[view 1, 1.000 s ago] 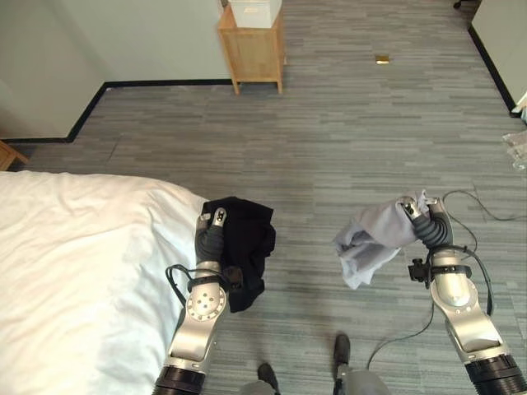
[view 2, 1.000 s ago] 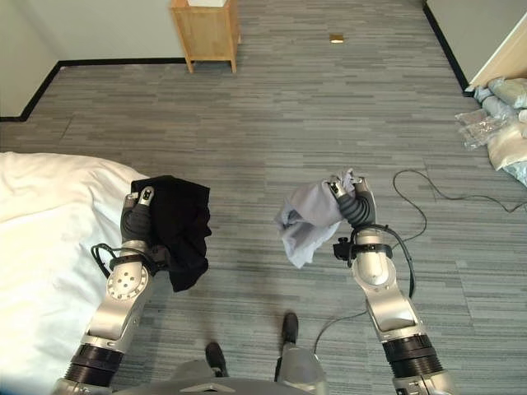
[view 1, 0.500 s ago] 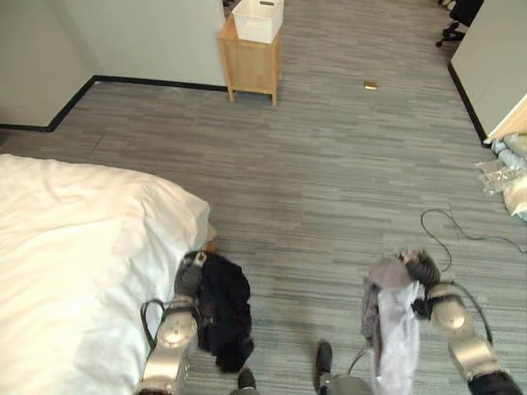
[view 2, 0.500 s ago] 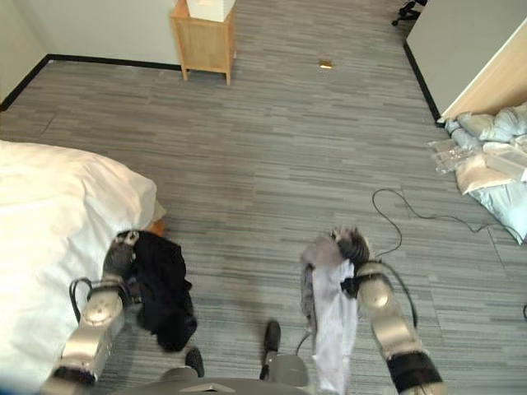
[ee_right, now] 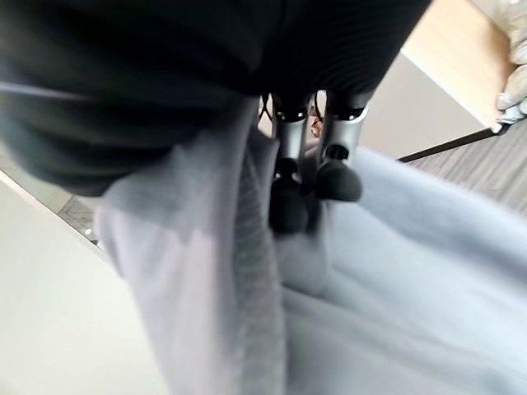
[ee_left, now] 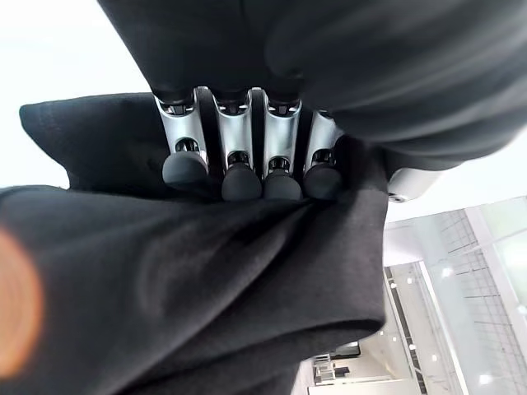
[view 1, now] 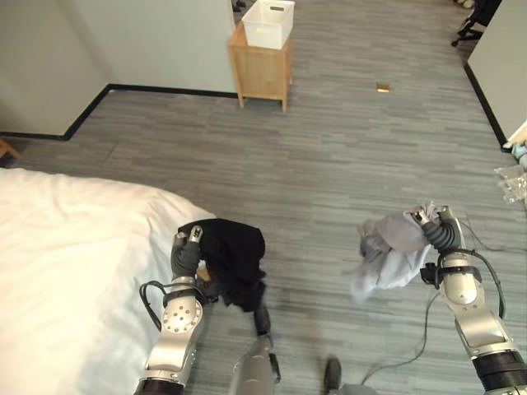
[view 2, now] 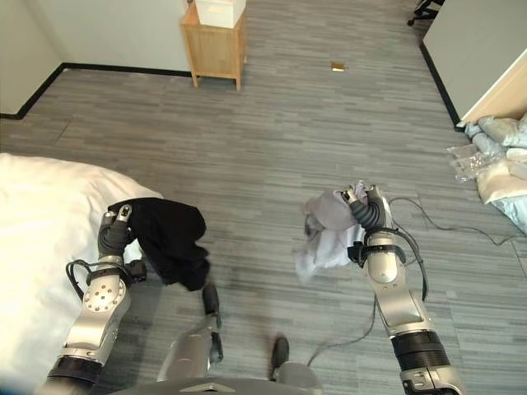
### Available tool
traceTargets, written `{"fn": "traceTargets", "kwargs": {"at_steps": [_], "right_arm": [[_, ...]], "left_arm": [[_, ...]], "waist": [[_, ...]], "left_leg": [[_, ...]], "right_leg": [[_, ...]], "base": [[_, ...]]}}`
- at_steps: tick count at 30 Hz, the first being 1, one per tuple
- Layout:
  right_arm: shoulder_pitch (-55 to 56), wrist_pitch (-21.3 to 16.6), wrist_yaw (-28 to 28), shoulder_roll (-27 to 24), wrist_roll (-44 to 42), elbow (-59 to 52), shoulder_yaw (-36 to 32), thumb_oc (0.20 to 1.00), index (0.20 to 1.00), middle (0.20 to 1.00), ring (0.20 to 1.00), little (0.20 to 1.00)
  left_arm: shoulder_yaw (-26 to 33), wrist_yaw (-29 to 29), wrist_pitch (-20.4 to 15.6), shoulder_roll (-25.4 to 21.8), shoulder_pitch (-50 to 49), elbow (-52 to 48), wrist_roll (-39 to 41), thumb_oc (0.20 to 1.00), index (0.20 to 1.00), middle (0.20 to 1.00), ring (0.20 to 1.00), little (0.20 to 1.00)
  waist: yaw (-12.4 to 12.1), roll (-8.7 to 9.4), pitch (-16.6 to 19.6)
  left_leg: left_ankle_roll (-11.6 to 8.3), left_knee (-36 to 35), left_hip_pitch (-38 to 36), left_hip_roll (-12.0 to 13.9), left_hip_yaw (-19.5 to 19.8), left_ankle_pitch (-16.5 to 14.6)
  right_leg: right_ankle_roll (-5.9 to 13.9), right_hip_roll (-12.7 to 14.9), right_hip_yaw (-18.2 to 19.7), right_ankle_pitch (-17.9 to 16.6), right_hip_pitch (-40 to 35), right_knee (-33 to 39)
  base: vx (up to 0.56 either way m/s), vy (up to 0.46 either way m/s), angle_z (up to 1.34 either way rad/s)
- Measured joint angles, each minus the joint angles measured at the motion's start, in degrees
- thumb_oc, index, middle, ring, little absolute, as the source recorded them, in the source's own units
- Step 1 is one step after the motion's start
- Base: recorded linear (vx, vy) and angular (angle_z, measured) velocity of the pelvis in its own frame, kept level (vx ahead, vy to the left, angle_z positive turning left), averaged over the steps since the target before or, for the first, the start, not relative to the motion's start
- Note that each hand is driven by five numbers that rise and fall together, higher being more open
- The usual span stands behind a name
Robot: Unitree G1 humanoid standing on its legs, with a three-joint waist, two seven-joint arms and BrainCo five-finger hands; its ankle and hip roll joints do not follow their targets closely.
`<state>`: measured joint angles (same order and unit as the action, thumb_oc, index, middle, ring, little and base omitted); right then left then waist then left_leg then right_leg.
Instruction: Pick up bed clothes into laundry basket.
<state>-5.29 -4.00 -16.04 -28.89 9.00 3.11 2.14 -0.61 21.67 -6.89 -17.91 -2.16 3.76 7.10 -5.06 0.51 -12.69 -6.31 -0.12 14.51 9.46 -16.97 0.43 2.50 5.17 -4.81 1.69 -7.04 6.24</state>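
Both hands [view 1: 188,253] [view 1: 440,230] held out (cloth-clenched)

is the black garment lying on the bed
No, the left hand has its fingers curled into the black garment and holds it up beside the bed, over the floor.
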Motion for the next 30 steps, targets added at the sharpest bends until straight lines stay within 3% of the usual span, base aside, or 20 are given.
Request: {"fn": "traceTargets", "kwargs": {"at_steps": [1,3,5,6,7,8,10,11,12,15,18,19,21,22,23,24,25,26,27,30], "right_arm": [[0.25,-0.02,0.01,-1.34,0.08,-3.17,0.83,0.200,0.200,0.200,0.200,0.200],[0.49,-0.23,0.09,-0.59,0.25,-4.37,1.04,0.200,0.200,0.200,0.200,0.200],[1.76,-0.35,0.24,1.56,1.78,-4.43,1.22,0.200,0.200,0.200,0.200,0.200],[2.59,-0.61,0.23,2.57,2.33,-4.51,1.19,0.200,0.200,0.200,0.200,0.200],[2.89,-0.74,0.24,2.96,2.55,-4.76,1.14,0.200,0.200,0.200,0.200,0.200],[3.79,-0.53,0.29,3.80,3.62,-5.01,1.59,0.200,0.200,0.200,0.200,0.200],[3.60,-0.57,0.40,5.33,4.63,-5.71,2.11,0.200,0.200,0.200,0.200,0.200],[4.32,-0.27,0.32,4.70,4.59,-6.33,2.82,0.200,0.200,0.200,0.200,0.200],[4.42,-0.32,0.42,4.93,4.60,-7.21,2.92,0.200,0.200,0.200,0.200,0.200],[4.64,-0.37,0.61,4.56,4.57,-7.62,2.95,0.200,0.200,0.200,0.200,0.200],[5.44,-0.42,0.29,4.47,4.52,-7.97,1.60,0.200,0.200,0.200,0.200,0.200],[5.62,-0.31,0.28,4.53,4.52,-7.90,1.27,0.200,0.200,0.200,0.200,0.200],[6.71,-0.31,0.44,4.42,4.55,-7.92,0.94,0.200,0.200,0.200,0.200,0.200],[7.81,-0.40,0.50,4.56,4.59,-7.55,0.92,0.200,0.200,0.200,0.200,0.200],[7.52,-0.21,0.69,4.79,4.59,-7.03,0.63,0.200,0.200,0.200,0.200,0.200],[7.72,-0.24,0.71,4.59,4.59,-6.53,0.26,0.200,0.200,0.200,0.200,0.200],[7.65,-0.28,0.76,4.08,4.59,-6.76,-0.49,0.200,0.200,0.200,0.200,0.200],[7.35,-0.33,0.82,3.19,4.59,-7.09,-1.50,0.200,0.200,0.200,0.200,0.200],[6.17,-0.29,0.80,2.17,4.54,-7.14,-2.94,0.200,0.200,0.200,0.200,0.200],[4.82,-0.36,0.62,2.54,4.50,-7.33,-3.29,0.200,0.200,0.200,0.200,0.200]], "left_arm": [[0.91,0.44,-0.07,0.14,-0.10,-0.18,-0.56,0.200,0.200,0.200,0.200,0.200],[1.63,0.51,-0.08,-0.29,-0.39,-1.24,-0.75,0.200,0.200,0.200,0.200,0.200],[1.89,0.68,-0.24,-0.54,-1.20,-2.18,-0.74,0.200,0.200,0.200,0.200,0.200],[1.83,0.69,-0.52,-0.80,-1.91,-2.20,-0.74,0.200,0.200,0.200,0.200,0.200],[1.37,0.70,-0.50,-0.81,-1.97,-1.90,-0.72,0.200,0.200,0.200,0.200,0.200],[1.22,0.45,-0.42,-0.85,-2.22,-1.83,-0.81,0.200,0.200,0.200,0.200,0.200],[2.91,0.89,0.04,-0.85,-2.53,-1.02,-0.95,0.200,0.200,0.200,0.200,0.200],[2.36,0.71,0.04,-0.38,-2.96,-1.32,-0.92,0.200,0.200,0.200,0.200,0.200],[1.90,0.81,-0.06,-0.02,-3.44,-2.73,-0.87,0.200,0.200,0.200,0.200,0.200],[1.30,0.29,-0.57,-0.21,-3.78,-3.48,-0.61,0.200,0.200,0.200,0.200,0.200],[1.45,-0.06,-0.42,0.80,-3.43,-2.87,-0.60,0.200,0.200,0.200,0.200,0.200],[1.20,0.05,-0.38,1.55,-2.86,-2.13,-0.63,0.200,0.200,0.200,0.200,0.200],[0.38,-0.55,-0.04,1.57,-3.40,-1.53,-0.72,0.200,0.200,0.200,0.200,0.200],[0.80,-0.54,0.00,2.11,-5.13,-1.65,-0.70,0.200,0.200,0.200,0.200,0.200],[0.86,-0.57,0.27,2.86,-5.70,-1.61,-0.61,0.200,0.200,0.200,0.200,0.200],[0.46,-1.24,0.24,3.95,-6.23,-1.38,-0.60,0.200,0.200,0.200,0.200,0.200],[0.48,-1.78,0.04,4.53,-6.70,-1.82,-0.56,0.200,0.200,0.200,0.200,0.200],[0.48,-1.90,-0.09,4.53,-6.96,-2.52,-0.54,0.200,0.200,0.200,0.200,0.200],[0.58,-1.99,-0.18,3.73,-7.21,-3.58,-0.48,0.200,0.200,0.200,0.200,0.200],[0.66,-2.09,-0.17,1.37,-7.88,-3.43,-0.39,0.200,0.200,0.200,0.200,0.200]], "waist": [[-0.54,0.01,0.39],[-1.75,-0.07,0.49],[-3.97,2.53,2.07],[-4.25,3.81,3.29],[-4.04,4.41,3.45],[-1.35,4.51,3.54],[0.65,3.91,2.34],[2.05,2.23,2.34],[3.67,-0.34,1.24],[6.49,-0.25,1.01],[7.26,1.72,1.66],[7.17,1.32,1.40],[7.98,0.58,1.55],[7.76,1.41,2.16],[7.04,1.20,2.11],[6.81,0.98,2.14],[6.39,0.75,2.09],[5.35,0.52,2.03],[3.66,-0.33,1.50],[2.32,2.76,-0.30]], "left_leg": [[-0.10,5.73,1.25,-0.88,-1.86,-0.17],[1.60,8.18,-0.04,-1.16,-2.80,0.86],[4.24,7.79,-3.13,-3.75,-3.95,-0.94],[5.59,7.30,-4.36,-5.39,-4.56,-1.80],[8.81,5.88,-6.82,-7.94,-4.33,-1.81],[12.08,2.90,-10.06,-10.39,-1.75,-2.56],[13.27,2.29,-13.68,-12.04,-0.30,-3.02],[13.14,2.08,-14.10,-11.84,2.18,-5.09],[12.31,1.66,-15.77,-10.54,3.96,-5.24],[10.37,-1.49,-18.75,-11.40,8.05,-6.31],[9.63,-1.44,-21.16,-13.78,12.30,-9.96],[9.31,-0.83,-22.16,-13.71,13.89,-11.25],[8.97,-2.91,-28.90,-12.28,15.80,-12.27],[5.55,-3.08,-35.40,-11.81,16.50,-14.46],[4.17,0.97,-35.79,-11.59,15.95,-15.29],[3.59,14.75,-31.06,-11.03,14.08,-15.62],[3.19,33.80,-21.50,-8.92,11.04,-10.73],[3.87,48.45,-13.19,-6.64,10.81,-0.87],[3.80,59.64,-5.13,-4.13,11.00,0.35],[3.64,54.24,0.60,-5.17,7.87,-4.55]], "right_leg": [[0.92,2.77,3.19,2.42,-0.51,-0.24],[2.42,3.31,2.37,6.11,-0.21,-9.46],[4.11,4.01,3.91,8.03,-0.31,-22.14],[5.09,4.12,3.96,6.84,-1.29,-26.03],[9.97,5.03,3.39,1.22,0.50,-34.54],[12.01,5.77,6.95,-3.56,7.62,-48.63],[10.96,7.14,7.09,-1.31,16.59,-61.06],[8.34,5.90,5.28,2.78,20.41,-59.83],[2.92,3.78,1.71,6.60,22.37,-51.72],[2.61,0.78,-1.13,5.60,26.69,-22.70],[2.61,1.13,-1.73,-0.80,28.59,-1.32],[3.45,0.81,-0.27,-1.41,28.85,0.23],[0.75,-0.63,-0.62,-4.34,26.46,-1.42],[-1.33,-2.18,0.68,-8.19,22.25,-5.93],[-1.47,-1.90,1.19,-11.25,21.38,-9.28],[-2.99,-2.06,0.00,-10.49,20.03,-12.60],[-5.82,-2.40,-1.14,-8.44,17.96,-12.31],[-6.46,-3.28,-1.53,-6.96,16.66,-12.14],[-6.99,-4.98,-0.32,-4.62,13.31,-11.16],[-7.16,-4.55,2.77,-4.02,5.22,-6.93]], "base": [[0.65,0.167,-0.81],[0.70,0.174,-0.83],[0.62,0.173,-0.56],[0.34,0.121,-0.27],[0.78,0.260,0.46],[0.57,0.188,0.48],[0.82,0.166,0.60],[0.80,0.043,0.77],[0.61,-0.106,0.62],[0.51,-0.147,0.86],[0.63,-0.149,0.83],[0.43,-0.116,0.97],[0.72,-0.249,1.10],[0.82,-0.387,0.93],[0.65,-0.436,0.74],[0.40,-0.380,0.44],[0.37,-0.349,0.34],[0.38,-0.272,-0.03],[0.45,-0.182,-0.31],[0.49,-0.044,-0.46]]}}
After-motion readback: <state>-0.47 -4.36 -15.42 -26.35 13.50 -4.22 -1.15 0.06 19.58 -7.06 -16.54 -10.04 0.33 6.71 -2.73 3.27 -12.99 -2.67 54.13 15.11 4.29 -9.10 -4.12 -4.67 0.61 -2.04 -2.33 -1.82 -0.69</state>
